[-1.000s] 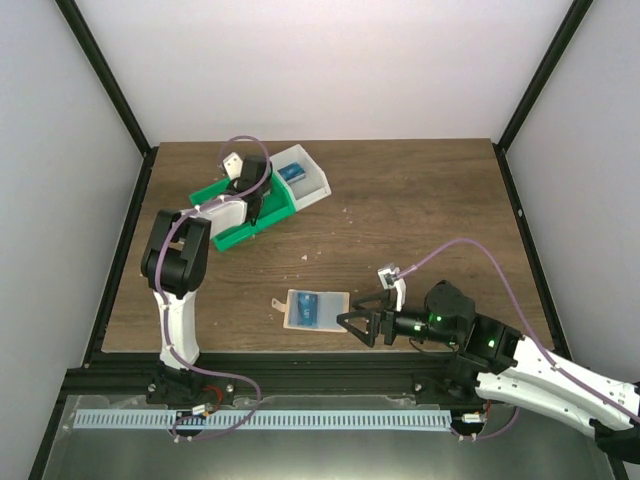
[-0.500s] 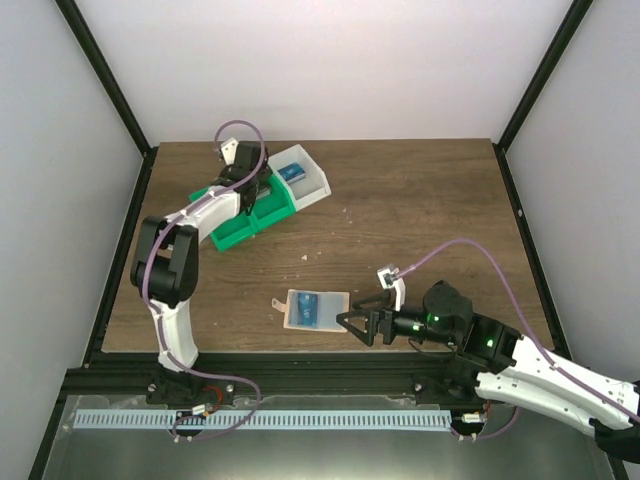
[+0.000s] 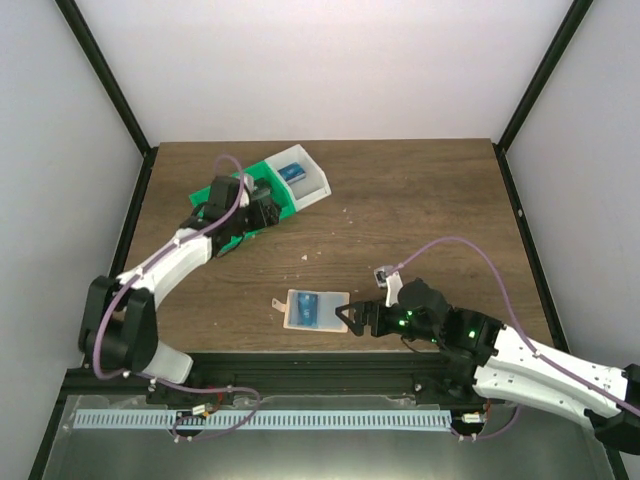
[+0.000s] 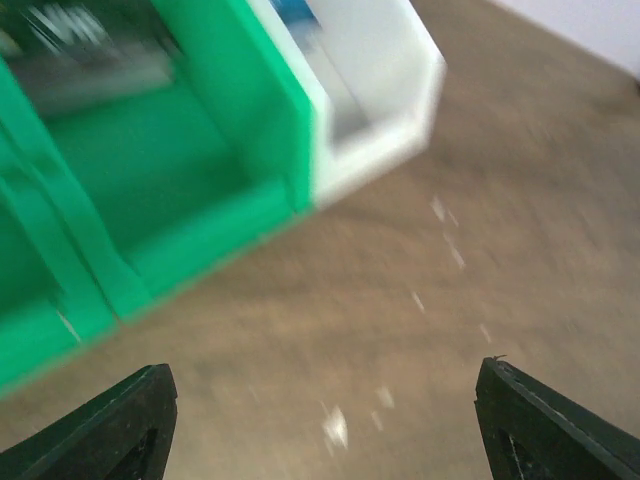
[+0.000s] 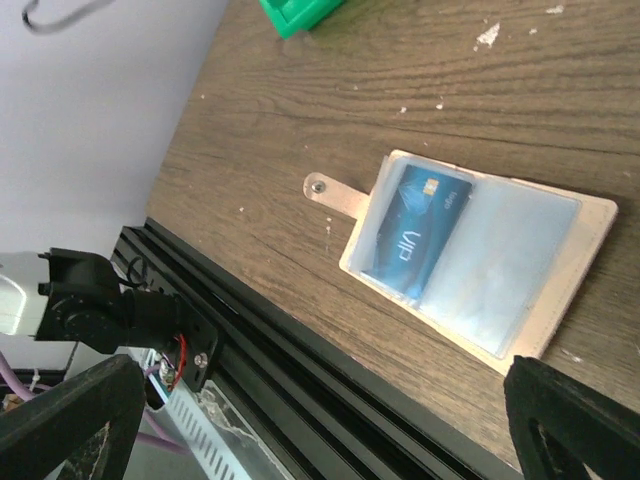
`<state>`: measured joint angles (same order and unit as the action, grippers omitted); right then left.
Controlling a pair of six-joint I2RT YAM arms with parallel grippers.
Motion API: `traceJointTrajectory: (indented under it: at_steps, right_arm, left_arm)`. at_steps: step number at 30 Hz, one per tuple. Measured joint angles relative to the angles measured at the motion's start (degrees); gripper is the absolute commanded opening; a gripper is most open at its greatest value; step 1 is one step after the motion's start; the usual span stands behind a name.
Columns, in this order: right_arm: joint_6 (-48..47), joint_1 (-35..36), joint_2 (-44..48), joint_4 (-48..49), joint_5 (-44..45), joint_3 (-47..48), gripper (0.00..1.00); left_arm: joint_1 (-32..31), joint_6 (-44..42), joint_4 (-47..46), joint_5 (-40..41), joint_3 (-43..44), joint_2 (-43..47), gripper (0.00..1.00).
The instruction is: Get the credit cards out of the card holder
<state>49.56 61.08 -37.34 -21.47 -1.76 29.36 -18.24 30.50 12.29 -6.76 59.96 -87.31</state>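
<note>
My left hand (image 3: 258, 210), spread wide, has risen over the green bin (image 3: 268, 182) on the counter (image 3: 420, 210), and my arm has swung low along the left edge. Its wrist view is blurred and shows that bin, the white bin (image 3: 316, 186) touching it and the counter. One blue credit card (image 3: 291, 172) lies in the white bin. My right hand (image 3: 347, 318), fingers also far apart, has edged closer to the card holder (image 3: 330, 310) and now sits just beside its right edge. The holder has not shifted: it lies flat near the front edge, with a second credit card (image 5: 415, 235) inside its clear pocket.
</note>
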Motion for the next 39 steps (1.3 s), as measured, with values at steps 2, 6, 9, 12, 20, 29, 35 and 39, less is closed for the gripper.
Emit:
traceJointTrajectory:
  at_steps: [2, 6, 9, 12, 20, 29, 35, 39]
  right_arm:
    - [0.00, 0.00, 0.20, 0.57, 0.13, 0.00, 0.98]
    - [0.52, 0.00, -0.07, 2.71, 0.79, -0.22, 0.88]
    - [1.33, 0.00, -2.32, 4.48, 0.96, -0.26, 0.70]
    - [2.34, 0.00, -5.95, 6.47, 0.76, -0.26, 0.47]
    - [3.91, -0.04, -18.49, 14.53, -0.63, -0.37, 0.29]
    - [4.15, -0.66, -32.87, 23.39, -0.94, -0.26, 0.25]
    - [4.17, -2.82, -39.95, 28.48, -3.10, 0.28, 0.26]
    - [3.89, -3.17, -44.30, 30.56, -4.74, 1.46, 0.25]
  left_arm:
    - [-1.66, -1.16, 0.17, -5.18, -5.42, 4.94, 0.79]
    - [-6.25, -1.90, 0.02, -12.92, -11.58, 12.70, 0.74]
    - [-8.20, -1.09, -1.75, -16.96, -16.83, 17.99, 0.71]
    - [-8.31, 1.33, -4.94, -20.70, -24.33, 22.29, 0.69]
    - [-8.39, 9.57, -13.99, -27.54, -39.54, 25.59, 0.68]
    - [-8.44, 17.62, -25.83, -31.32, -46.75, 24.33, 0.75]
    - [-8.44, 21.97, -31.61, -31.47, -49.18, 24.26, 0.76]
    - [-8.44, 24.30, -34.49, -31.61, -51.10, 24.37, 0.77]
